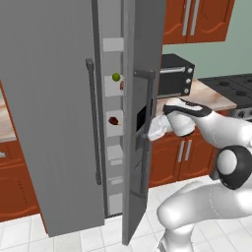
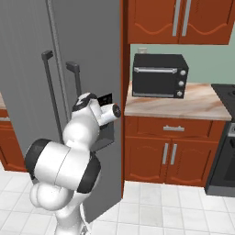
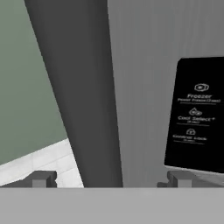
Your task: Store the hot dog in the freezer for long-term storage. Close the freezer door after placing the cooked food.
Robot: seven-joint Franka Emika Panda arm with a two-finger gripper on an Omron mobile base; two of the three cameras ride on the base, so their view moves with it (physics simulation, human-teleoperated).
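Closing step in hand: gripper point(image 3: 109, 178) (jaws spread wide, holding nothing) faced the dispenser-panel door point(image 1: 142, 147), hot dog point(image 1: 121, 85) apparently shelved; next, push door shut.

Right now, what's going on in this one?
The robot arm has its gripper up against the outer face of the fridge door with the dispenser panel, which stands partly open. The hand view shows the fingertips spread apart with nothing between them. The other grey door is shut. Through the gap, a green fruit and a dark red food sit on the shelves inside. I can't make out the hot dog.
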